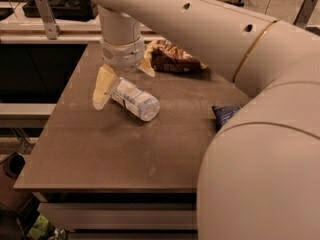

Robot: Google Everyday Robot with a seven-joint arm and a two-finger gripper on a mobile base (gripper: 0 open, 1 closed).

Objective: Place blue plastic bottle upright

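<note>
The blue plastic bottle point(136, 100) lies on its side on the brown table point(110, 149), left of centre, base toward the front right and top end toward the back left. My gripper point(123, 79) comes down from the back over the bottle's top end. Its pale yellow fingers point(102, 88) stand spread, one to the left of the bottle and one behind it. The jaws are open and straddle the top end, which hides the cap. I cannot tell whether a finger touches the bottle.
A brown crumpled snack bag point(172, 59) lies at the back of the table. A flat dark-blue snack bag point(224, 115) lies at the right edge, partly hidden by my arm point(260, 134). A black counter and shelf stand behind and to the left.
</note>
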